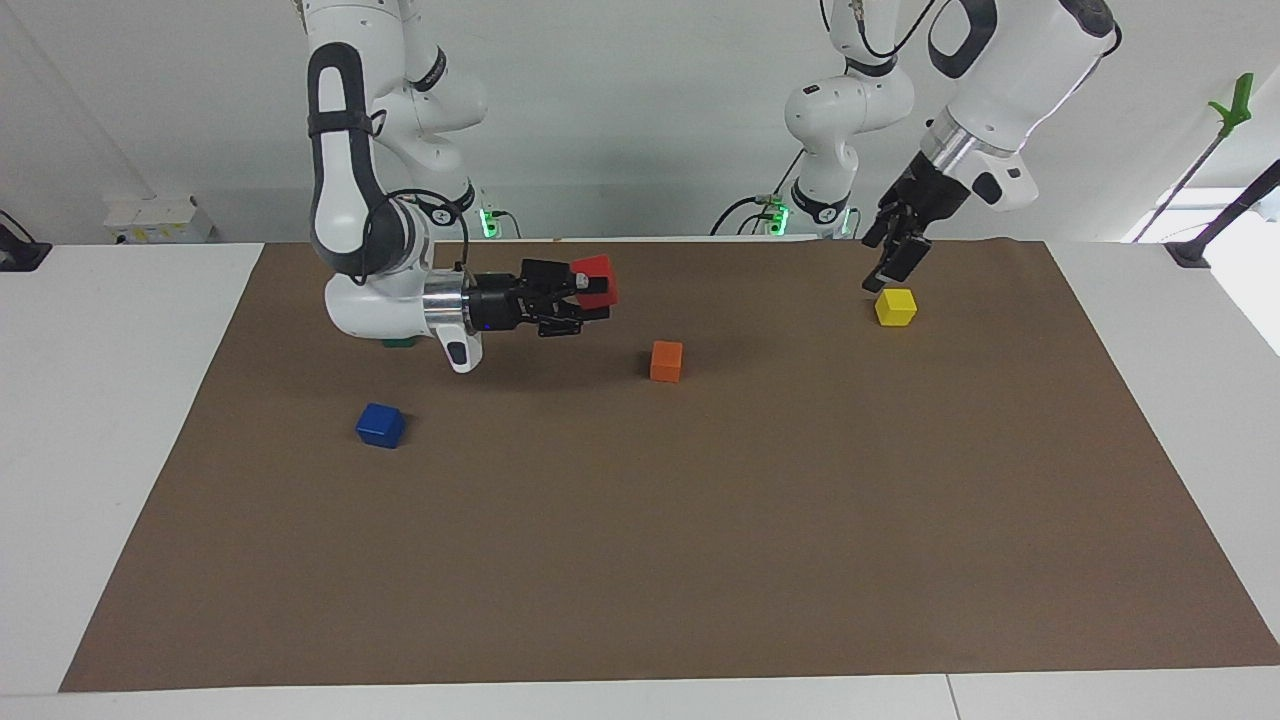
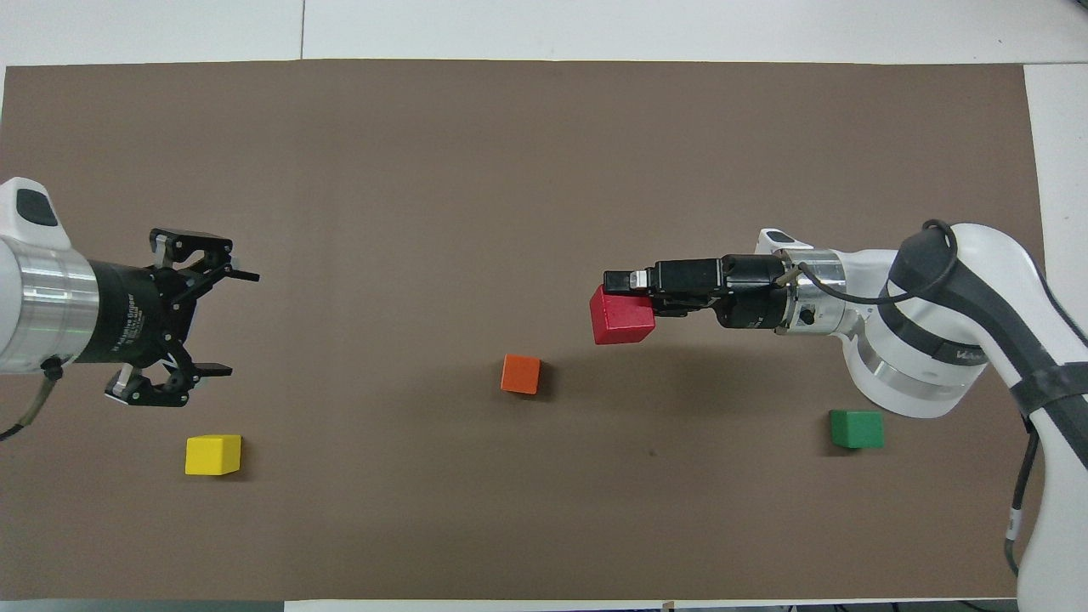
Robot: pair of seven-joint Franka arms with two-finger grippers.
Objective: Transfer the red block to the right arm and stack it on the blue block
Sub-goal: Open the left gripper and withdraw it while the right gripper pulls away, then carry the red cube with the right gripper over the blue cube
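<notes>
The red block [image 1: 597, 279] is held in my right gripper [image 1: 590, 292], which is shut on it. The gripper lies level in the air over the brown mat, near the orange cube. Both also show in the overhead view: the red block [image 2: 623, 316] and the right gripper [image 2: 627, 293]. The blue block [image 1: 380, 425] sits on the mat toward the right arm's end, farther from the robots than the right arm's wrist. In the overhead view the right arm hides it. My left gripper [image 1: 886, 262] is open and empty, raised beside the yellow cube; it also shows in the overhead view [image 2: 228, 323].
An orange cube [image 1: 666, 361] [image 2: 520, 374] sits mid-mat. A yellow cube [image 1: 895, 307] [image 2: 212, 454] sits toward the left arm's end. A green cube [image 2: 856, 428] lies under the right arm's elbow, mostly hidden in the facing view. The brown mat [image 1: 700, 560] covers the white table.
</notes>
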